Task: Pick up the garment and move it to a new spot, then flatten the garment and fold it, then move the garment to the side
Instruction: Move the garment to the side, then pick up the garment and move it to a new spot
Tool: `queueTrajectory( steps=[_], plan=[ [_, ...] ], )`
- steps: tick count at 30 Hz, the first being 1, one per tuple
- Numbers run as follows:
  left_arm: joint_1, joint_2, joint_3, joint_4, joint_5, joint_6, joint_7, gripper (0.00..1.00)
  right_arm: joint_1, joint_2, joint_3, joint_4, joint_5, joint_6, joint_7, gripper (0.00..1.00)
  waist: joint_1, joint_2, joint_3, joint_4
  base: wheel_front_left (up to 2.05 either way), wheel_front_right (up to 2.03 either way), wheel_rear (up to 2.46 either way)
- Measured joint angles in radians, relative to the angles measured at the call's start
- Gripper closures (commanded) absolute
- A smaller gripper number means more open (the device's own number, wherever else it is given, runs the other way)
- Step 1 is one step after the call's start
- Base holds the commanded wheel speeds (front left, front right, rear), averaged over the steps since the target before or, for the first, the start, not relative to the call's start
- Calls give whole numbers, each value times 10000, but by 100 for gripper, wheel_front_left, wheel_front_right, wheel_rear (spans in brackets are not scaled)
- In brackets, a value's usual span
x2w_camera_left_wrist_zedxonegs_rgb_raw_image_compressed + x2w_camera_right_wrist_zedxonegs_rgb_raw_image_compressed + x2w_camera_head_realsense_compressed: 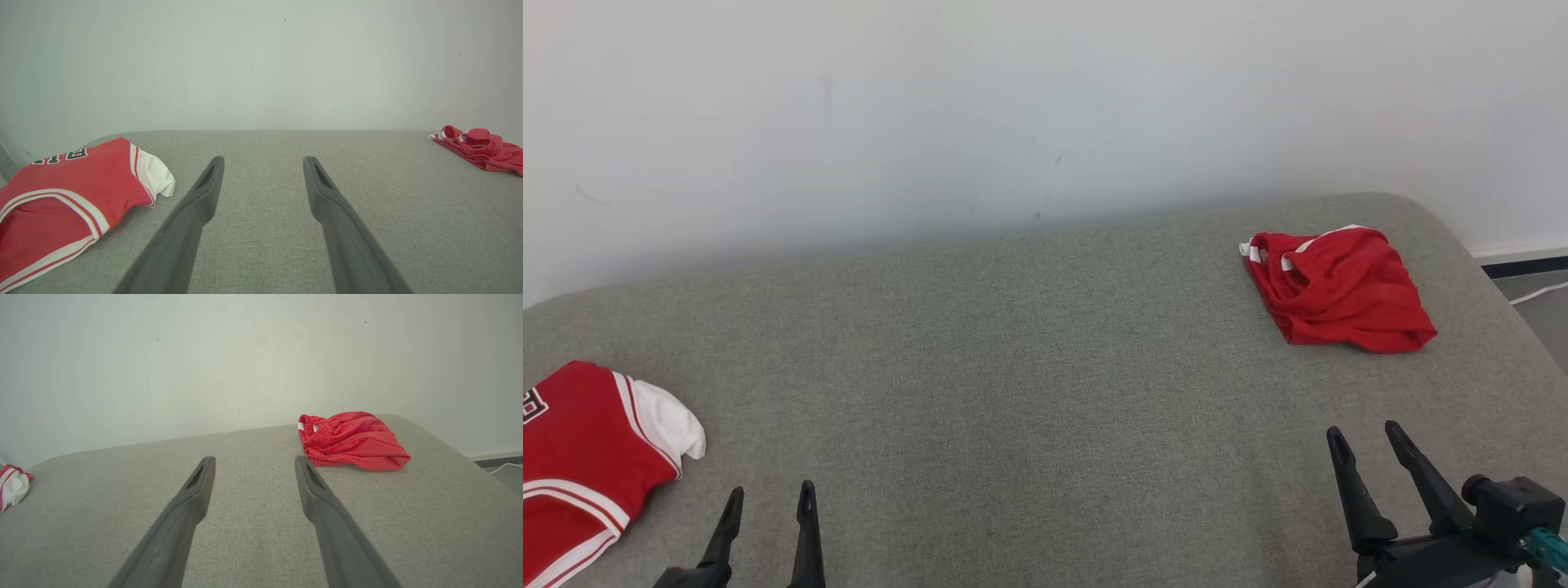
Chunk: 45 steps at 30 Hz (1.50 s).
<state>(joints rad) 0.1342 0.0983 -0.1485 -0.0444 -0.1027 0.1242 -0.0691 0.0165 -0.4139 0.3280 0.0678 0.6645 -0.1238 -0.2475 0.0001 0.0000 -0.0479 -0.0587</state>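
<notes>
The right pincer [1362, 428] stands with its two dark fingers spread wide and nothing between them, low over the grey padded surface [1013, 367], a little short of the red shorts [1339, 290] and apart from them. The shorts lie crumpled in a loose heap, white trim showing at the waistband, near the surface's rounded far corner and close to the pale wall [1013, 106]. The left pincer [772, 487] is well away from the shorts, across the surface, equally wide open and empty. Just outside it, farthest from the shorts, a red jersey [580, 441] with white sleeve and striped trim lies rumpled.
</notes>
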Motion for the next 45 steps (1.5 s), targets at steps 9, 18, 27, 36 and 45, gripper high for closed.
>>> queueTrajectory(
  steps=[9, 18, 27, 36, 45],
  plan=[
    [6, 2, 15, 0, 159, 0, 161, 0, 201, 4, -487, -190, -272, -6, -4, 0, 0, 0, 43, 49, 0, 0, 0],
    [7, 31, 59, -4, 407, 0, 247, 0, 230, 178, -798, -332, -644, -8, -4, 0, 0, 0, 70, 95, 0, 0, 0],
    [6, 27, 59, -15, 422, 0, 347, 0, 407, 383, -1060, -399, -815, -8, -4, 0, 0, 0, 64, 105, 0, 0, 0],
    [5, 15, 52, -21, 510, 0, 395, 0, 480, 479, -1267, -472, -1045, -8, 10, 0, 0, 0, 45, 169, 0, 0, 0],
    [-16, 2, -42, -23, 685, 0, 477, 0, 801, 623, -1507, -652, -1175, -10, 23, 0, 0, 0, 32, 440, 0, 0, 0]
  ],
)
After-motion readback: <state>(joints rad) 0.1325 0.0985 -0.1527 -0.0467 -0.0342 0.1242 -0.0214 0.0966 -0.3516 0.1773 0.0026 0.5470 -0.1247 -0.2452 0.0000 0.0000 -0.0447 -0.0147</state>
